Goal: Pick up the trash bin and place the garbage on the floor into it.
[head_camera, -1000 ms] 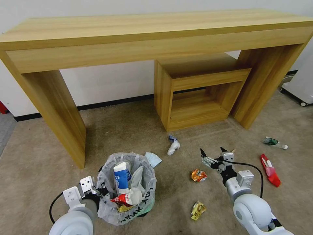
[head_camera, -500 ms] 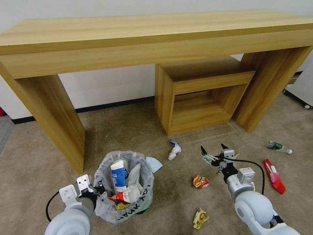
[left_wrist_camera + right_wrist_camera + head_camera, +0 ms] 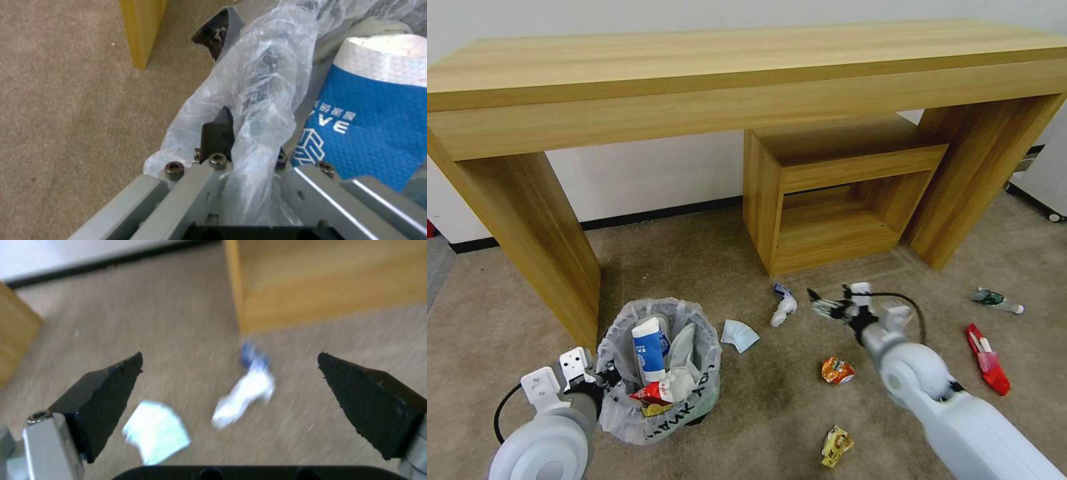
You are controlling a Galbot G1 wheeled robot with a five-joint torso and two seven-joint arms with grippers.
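The trash bin [image 3: 657,373] stands on the short-pile beige floor [image 3: 707,267] near the left leg of the smooth, wood-grained desk [image 3: 694,73]. Its crinkled translucent liner bulges over the rim and bears black lettering. Inside it stand a blue-and-white embossed carton [image 3: 649,350], a pale slipper [image 3: 684,347] and a crushed red cup [image 3: 647,395], packed close together.

The left gripper [image 3: 602,381] has its jaws clamped on the bin's rim, bag film bunched between them; in the left wrist view the gripper [image 3: 242,140] is half buried in wrinkled plastic, the carton [image 3: 365,123] just beside it.

The right gripper [image 3: 820,305] hangs low over the carpet with its black wedge-shaped jaws spread wide. In its wrist view the gripper [image 3: 229,373] frames a twisted white tissue with a blue end [image 3: 247,393] and a flat pale-blue square of paper [image 3: 155,431], both smeared.

Farther right lie a crumpled orange can [image 3: 835,370], a yellowish wrapper [image 3: 835,445], a flat red packet [image 3: 987,359] and a green-labelled bottle [image 3: 995,300]. Under the desk sits a boxy open wooden shelf unit [image 3: 834,200].
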